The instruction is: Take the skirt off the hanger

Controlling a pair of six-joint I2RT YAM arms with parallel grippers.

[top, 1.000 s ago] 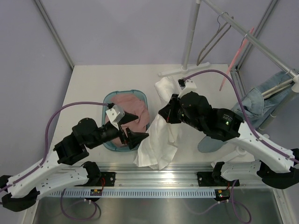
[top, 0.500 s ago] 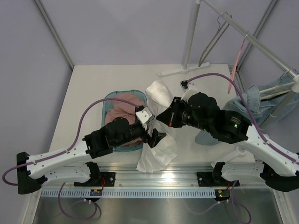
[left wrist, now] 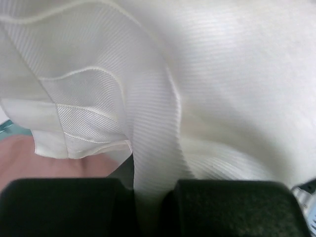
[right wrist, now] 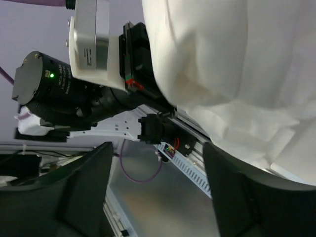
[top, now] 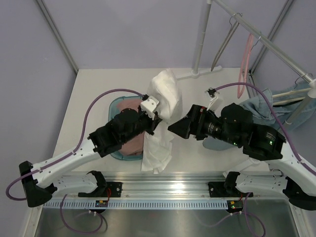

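Observation:
The white skirt [top: 165,94] hangs in a long fold from above the table down to its front edge. My left gripper [top: 157,121] is shut on a band of its fabric, which runs down between the two black pads; in the left wrist view the skirt [left wrist: 222,74] fills the picture above the left gripper [left wrist: 148,207]. My right gripper [top: 175,127] stands just right of the skirt, open and holding nothing. The right wrist view shows the right gripper [right wrist: 158,197] with its fingers wide apart below the skirt [right wrist: 222,59]. A pink hanger [top: 243,59] hangs bare on the rack rail.
A teal basket [top: 114,106] holding pink cloth sits under my left arm. A grey hanger [top: 223,47] hangs on the rail beside the rack pole [top: 201,34]. Denim clothing [top: 259,106] drapes at the right. The metal base rail [top: 173,182] runs along the front.
My left gripper moved in and shut on the skirt. My right gripper opened, let the skirt go and drew back right. The pink hanger has swung round.

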